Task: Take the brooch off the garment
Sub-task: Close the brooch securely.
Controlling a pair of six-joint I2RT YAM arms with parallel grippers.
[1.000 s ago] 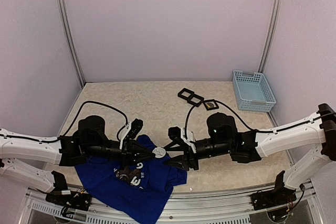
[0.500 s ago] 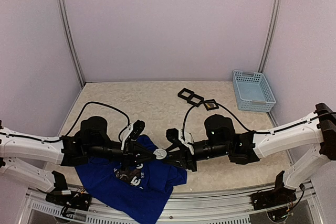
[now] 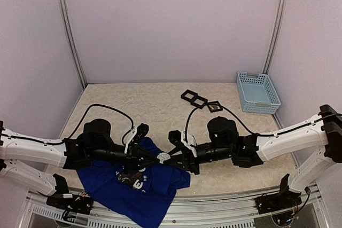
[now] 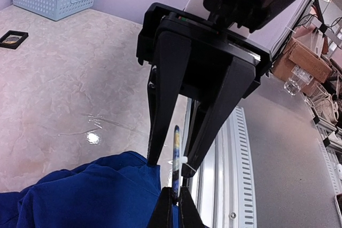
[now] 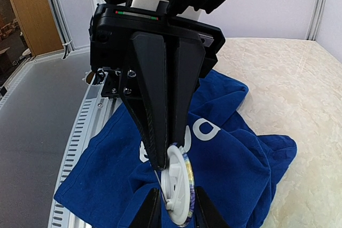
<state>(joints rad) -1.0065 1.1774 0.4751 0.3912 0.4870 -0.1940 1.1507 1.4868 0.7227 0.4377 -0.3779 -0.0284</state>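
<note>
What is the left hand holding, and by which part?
The left hand holds the round brooch, pinched by its rim between shut fingertips.

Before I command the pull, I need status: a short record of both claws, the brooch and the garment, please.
left claw: shut on the rim of the brooch
right claw: open, fingers either side of the brooch
brooch: on edge between both claws, white back showing
garment: lying on the table, well below the brooch; not pinned to it

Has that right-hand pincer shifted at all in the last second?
Yes. The right pincer slid left, farther from the blue basket.
</note>
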